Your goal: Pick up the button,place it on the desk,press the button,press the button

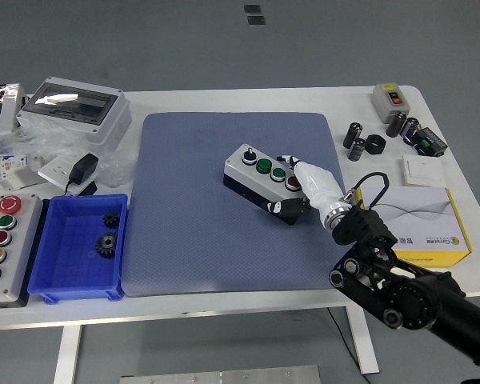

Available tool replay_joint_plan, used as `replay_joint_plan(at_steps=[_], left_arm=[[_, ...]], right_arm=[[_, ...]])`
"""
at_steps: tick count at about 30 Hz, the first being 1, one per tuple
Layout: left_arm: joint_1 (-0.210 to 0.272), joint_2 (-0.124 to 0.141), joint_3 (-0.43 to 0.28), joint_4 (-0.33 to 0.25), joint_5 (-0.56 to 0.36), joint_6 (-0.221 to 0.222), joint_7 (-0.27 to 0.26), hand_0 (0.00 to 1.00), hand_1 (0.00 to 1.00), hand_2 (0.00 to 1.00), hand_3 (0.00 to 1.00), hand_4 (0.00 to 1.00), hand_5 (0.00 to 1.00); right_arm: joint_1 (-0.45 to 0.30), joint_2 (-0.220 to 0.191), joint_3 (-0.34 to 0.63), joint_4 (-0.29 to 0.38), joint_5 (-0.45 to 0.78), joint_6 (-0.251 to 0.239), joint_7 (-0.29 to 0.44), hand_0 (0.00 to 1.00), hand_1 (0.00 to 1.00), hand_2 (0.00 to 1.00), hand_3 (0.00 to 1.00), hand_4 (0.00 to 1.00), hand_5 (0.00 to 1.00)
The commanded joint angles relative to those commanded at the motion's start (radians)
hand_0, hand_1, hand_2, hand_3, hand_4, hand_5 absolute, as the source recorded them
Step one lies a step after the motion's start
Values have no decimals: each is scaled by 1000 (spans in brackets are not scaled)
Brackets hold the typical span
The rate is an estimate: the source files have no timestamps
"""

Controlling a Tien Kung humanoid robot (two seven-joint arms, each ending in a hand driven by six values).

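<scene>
A grey button box point(260, 181) with a black knob, two green buttons and a red button lies on the blue mat point(192, 208). My right hand point(298, 189) reaches in from the lower right and rests on the box's right end, white fingers point(306, 174) over the top by the red button, thumb at the front side. The fingers wrap the box end. The left arm is out of view.
A blue bin point(60, 268) with two black gears stands at the left, next to a larger button panel point(4, 240). A clear-lid enclosure point(76, 108) is at the back left. A yellow and white carton point(428, 224), black cylinders point(358, 144) and a small switch box point(390, 98) are at the right.
</scene>
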Motion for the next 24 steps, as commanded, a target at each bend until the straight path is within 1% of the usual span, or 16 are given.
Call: replay_joint_plan(at_steps=[4,5,10,11,12,13,16,17,19,22,23,24], left_arm=[[2,-1,26,0,-22,0,-12,622,619,550,601,665,178],[2,-2,35,0,-31,0,-17,622,620,550,601,667,176],[3,-4,69,0,-62,-1,-32,622,620,550,601,667,176],[3,-4,71,0,-65,-1,-33,622,619,550,600,667,177],[3,-5,73,0,-67,-1,-33,622,619,550,600,667,177],[4,-5,74,0,-68,-1,-34,622,619,550,600,667,177],[4,-6,72,0,-68,0,-34,622,619,550,600,667,177],[5,-6,71,0,-68,0,-34,622,619,550,601,668,174],[6,-6,67,0,-65,0,-33,622,619,550,601,668,174],[7,-7,60,0,-60,0,-31,622,619,550,601,668,174],[7,-7,58,0,-58,0,-31,622,619,550,601,669,175],[7,-7,56,0,-55,0,-31,622,619,550,601,669,175]], right_arm=[[4,3,-14,-8,-31,-57,2,210,450,596,747,840,111],[4,3,-16,-9,-39,-70,3,151,332,498,672,743,121],[1,-2,-11,7,-66,-102,21,151,332,498,672,743,121],[-1,-5,-7,18,-65,-105,33,129,304,458,620,511,48],[-4,-12,-2,35,-60,-105,52,129,304,458,620,511,48],[-7,-20,3,55,-47,-101,73,129,304,458,620,511,48],[-18,-62,16,121,11,-62,140,129,304,458,620,511,48],[-21,-77,18,143,25,-52,160,93,266,402,498,273,2],[-22,-118,11,194,44,-28,205,93,266,402,498,273,2],[-13,-177,-23,266,37,3,267,93,266,402,498,273,2],[-8,-194,-38,287,27,9,284,87,252,388,432,127,2],[-2,-210,-59,311,8,14,301,87,252,388,432,127,2]])
